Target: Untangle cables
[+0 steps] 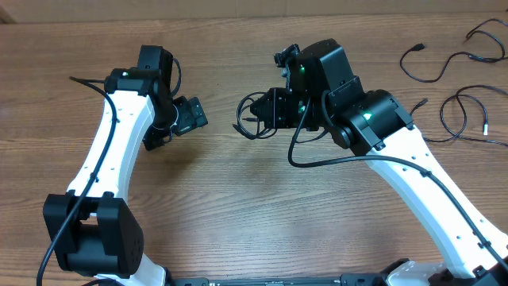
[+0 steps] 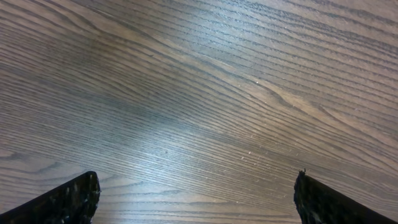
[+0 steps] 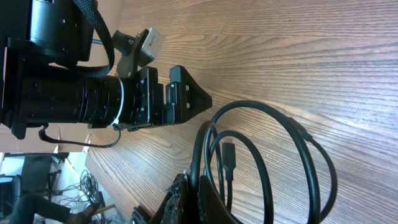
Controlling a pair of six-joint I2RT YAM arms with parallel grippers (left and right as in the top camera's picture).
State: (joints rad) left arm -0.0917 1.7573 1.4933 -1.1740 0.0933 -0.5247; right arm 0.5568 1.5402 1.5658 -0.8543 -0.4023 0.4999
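Looping in a few tight coils near the middle of the table (image 2: 199,74), a bundle of cables (image 1: 254,117) is pinched in the right gripper (image 1: 276,110), whose jaws are closed on the strands. A small plug end (image 3: 230,152) shows inside the coils. More loose cables (image 1: 442,115) lie in open curls toward the table's far right, well apart from the bundle. The left gripper (image 1: 190,117) is near the bundle, pointing down, jaws spread wide and holding nothing over bare wood.

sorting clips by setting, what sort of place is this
Likely a robotics lab or workshop: a left arm and right arm working at a wooden table, loose cables spread on it.
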